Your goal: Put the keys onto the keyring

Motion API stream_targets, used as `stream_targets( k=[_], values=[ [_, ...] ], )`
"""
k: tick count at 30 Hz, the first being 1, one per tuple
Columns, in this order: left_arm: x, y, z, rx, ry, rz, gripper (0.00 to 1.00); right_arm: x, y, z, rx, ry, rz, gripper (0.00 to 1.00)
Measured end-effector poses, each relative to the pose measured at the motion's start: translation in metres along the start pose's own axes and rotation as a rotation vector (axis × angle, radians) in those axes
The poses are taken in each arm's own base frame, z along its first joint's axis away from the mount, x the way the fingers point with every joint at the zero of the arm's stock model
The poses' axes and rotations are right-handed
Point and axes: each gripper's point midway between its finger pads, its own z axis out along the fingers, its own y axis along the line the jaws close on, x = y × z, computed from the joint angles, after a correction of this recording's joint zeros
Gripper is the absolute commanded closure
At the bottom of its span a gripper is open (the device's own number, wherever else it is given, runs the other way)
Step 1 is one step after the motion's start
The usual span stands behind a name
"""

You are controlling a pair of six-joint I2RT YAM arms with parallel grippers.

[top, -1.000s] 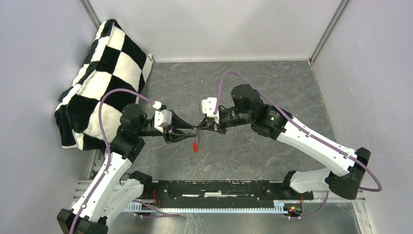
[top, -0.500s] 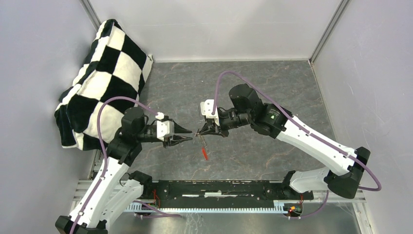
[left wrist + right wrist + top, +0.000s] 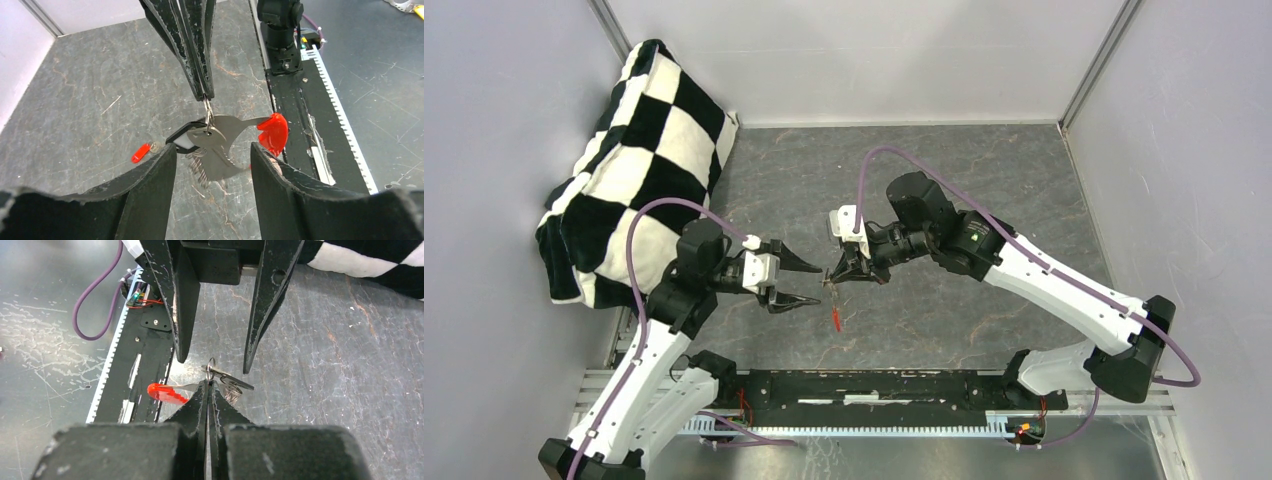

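My right gripper (image 3: 831, 276) is shut on a thin metal keyring (image 3: 208, 112) and holds it above the table. It also shows in the right wrist view (image 3: 206, 383), tips closed on the ring (image 3: 210, 364). Two keys hang from the ring: one with a red head (image 3: 272, 133) (image 3: 164, 391) (image 3: 835, 318), one with a black head (image 3: 181, 137) (image 3: 236, 383). A small grey coil (image 3: 200, 167) hangs beneath them. My left gripper (image 3: 815, 284) is open and empty, its fingers (image 3: 150, 185) to either side of the hanging keys, just short of them.
A small red tag (image 3: 141, 152) with a tiny ring lies on the grey stone-pattern table. A black-and-white checkered cushion (image 3: 634, 150) leans in the far left corner. A black rail (image 3: 874, 390) runs along the near edge. Walls enclose three sides.
My left gripper has let go of the keys and opened partway. The right gripper still pinches the ring, shifted slightly left; the red key has swung below it.
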Motion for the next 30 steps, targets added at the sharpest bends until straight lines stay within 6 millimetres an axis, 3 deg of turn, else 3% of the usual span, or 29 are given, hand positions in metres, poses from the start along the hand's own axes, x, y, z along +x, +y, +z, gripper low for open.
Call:
stream_targets(
  k=[7,24,30],
  values=[
    [0.007,-0.001,0.003,0.029,0.001,-0.024,0.42,0.000,0.002,0.002,-0.016,-0.005,0.013,1.00],
    [0.017,0.005,0.005,0.021,0.017,-0.011,0.83,-0.003,-0.004,0.006,-0.002,-0.018,0.023,1.00],
    [0.021,0.010,0.000,-0.040,0.047,0.068,0.96,-0.002,-0.007,0.005,0.015,-0.017,0.029,1.00]
  ],
)
